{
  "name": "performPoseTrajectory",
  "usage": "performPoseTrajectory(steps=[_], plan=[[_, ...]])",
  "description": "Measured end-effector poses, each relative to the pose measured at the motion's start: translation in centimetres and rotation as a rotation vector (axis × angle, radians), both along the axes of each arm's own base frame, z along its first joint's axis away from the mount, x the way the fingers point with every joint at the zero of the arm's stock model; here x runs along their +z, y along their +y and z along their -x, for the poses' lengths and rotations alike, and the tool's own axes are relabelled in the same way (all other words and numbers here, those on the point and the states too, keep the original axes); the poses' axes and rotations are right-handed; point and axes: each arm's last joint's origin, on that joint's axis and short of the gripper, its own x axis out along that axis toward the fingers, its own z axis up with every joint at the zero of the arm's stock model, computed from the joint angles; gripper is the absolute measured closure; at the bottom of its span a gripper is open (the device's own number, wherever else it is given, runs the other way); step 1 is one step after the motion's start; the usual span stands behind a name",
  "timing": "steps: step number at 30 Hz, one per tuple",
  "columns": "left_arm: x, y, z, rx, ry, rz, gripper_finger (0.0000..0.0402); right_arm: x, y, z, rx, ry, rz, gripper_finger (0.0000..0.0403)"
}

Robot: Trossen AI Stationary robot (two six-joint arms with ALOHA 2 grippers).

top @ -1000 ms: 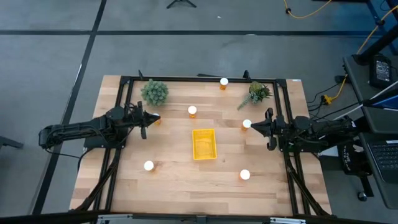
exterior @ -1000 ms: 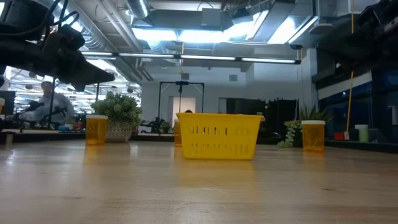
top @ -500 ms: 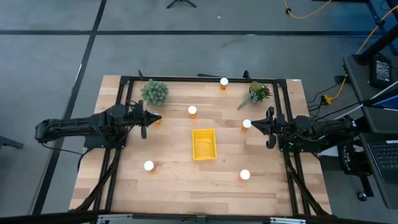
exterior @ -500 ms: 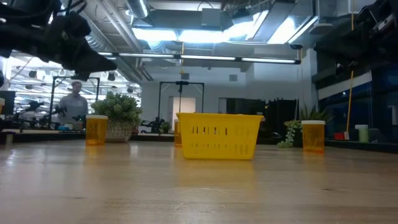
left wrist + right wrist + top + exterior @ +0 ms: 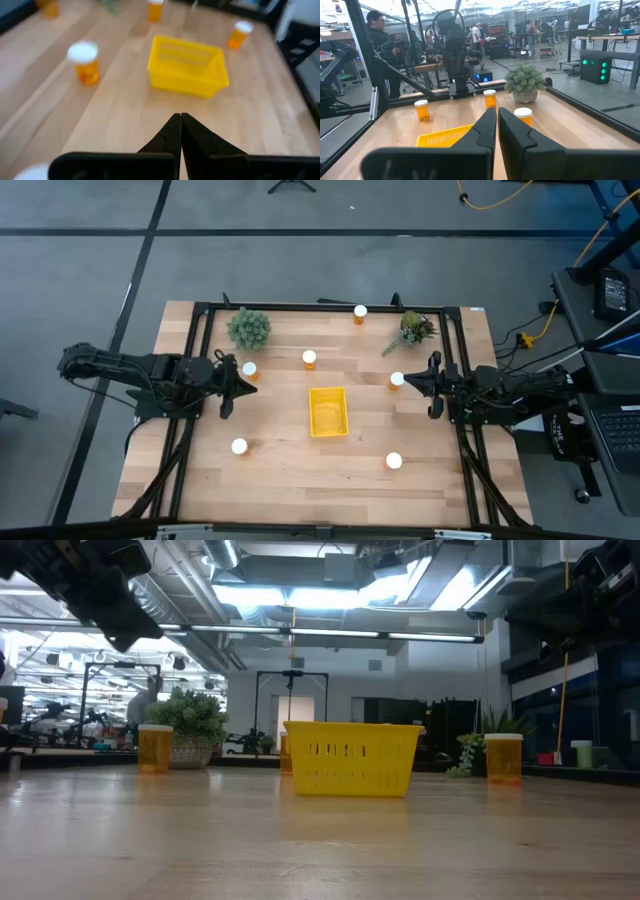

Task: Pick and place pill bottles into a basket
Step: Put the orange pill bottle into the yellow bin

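Nothing is getting done yet: the yellow basket is sitting empty, six pill bottles are standing scattered, and the left gripper and right gripper are hovering closed, empty.

Left gripper moved aside, uncovering pill bottle beside it.

The basket stands at the middle of the table, with six pill bottles scattered around it.
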Motion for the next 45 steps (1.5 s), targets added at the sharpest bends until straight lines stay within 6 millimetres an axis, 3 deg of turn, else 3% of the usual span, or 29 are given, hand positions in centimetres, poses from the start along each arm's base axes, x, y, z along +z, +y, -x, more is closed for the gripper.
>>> performPoseTrajectory(steps=[6,18,29,34,45], plan=[[-0.1,-1.0,0.4,0.145,0.112,0.014,0.0399,0.0,0.0,0.0,0.0,0.0,0.0,0.0379],[-1.9,-3.3,0.1,0.234,0.215,0.111,0.0399,-0.2,0.0,0.0,-0.001,0.025,0.005,0.0379],[-2.7,-3.7,-0.1,0.239,0.284,0.056,0.0387,-0.3,-0.3,0.0,-0.029,0.031,0.009,0.0379],[-3.0,-3.8,-0.3,0.247,0.307,0.059,0.0342,-0.3,-0.3,0.0,-0.033,0.031,0.005,0.0379],[-3.6,-4.0,-0.6,0.229,0.364,-0.002,0.0188,-0.3,-0.3,0.0,-0.031,0.036,0.006,0.0379]])
